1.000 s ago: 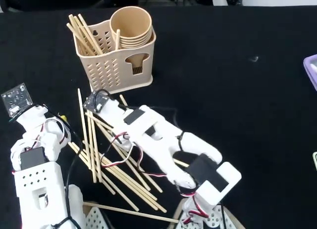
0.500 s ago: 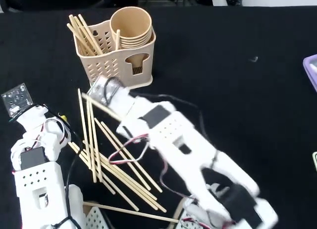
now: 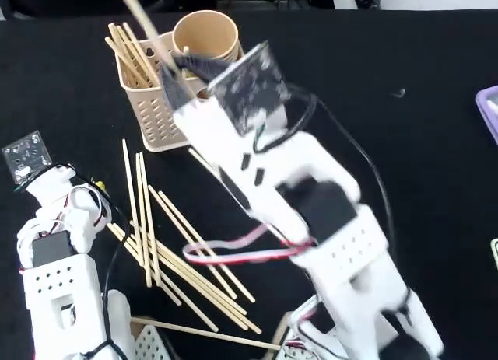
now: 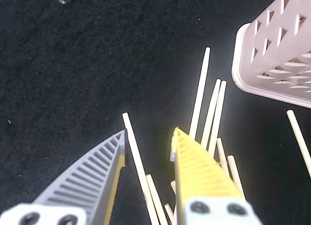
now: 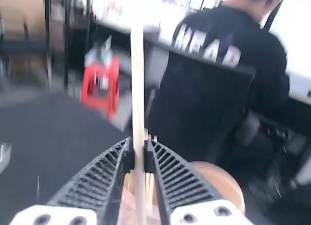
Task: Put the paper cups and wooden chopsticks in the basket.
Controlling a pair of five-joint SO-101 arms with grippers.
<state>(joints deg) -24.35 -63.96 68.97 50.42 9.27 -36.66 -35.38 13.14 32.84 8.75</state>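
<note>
One wooden chopstick (image 5: pixel 138 79) is pinched in the closed right claw (image 5: pixel 138 148), raised over the basket (image 3: pixel 156 115) that holds stacked paper cups (image 3: pixel 206 35) and standing chopsticks (image 3: pixel 128 55). It is judged light, stiff and smooth; a grip near mid-length limits swing. Loose chopsticks (image 3: pixel 191 263) lie crossed on the bench (image 3: pixel 405 142); the left claw (image 4: pixel 148 136) hangs open and empty above them. Standing chopsticks may obstruct insertion.

Soft, even light on the black table (image 3: pixel 405 181); brighter room (image 5: pixel 63 35) behind.
</note>
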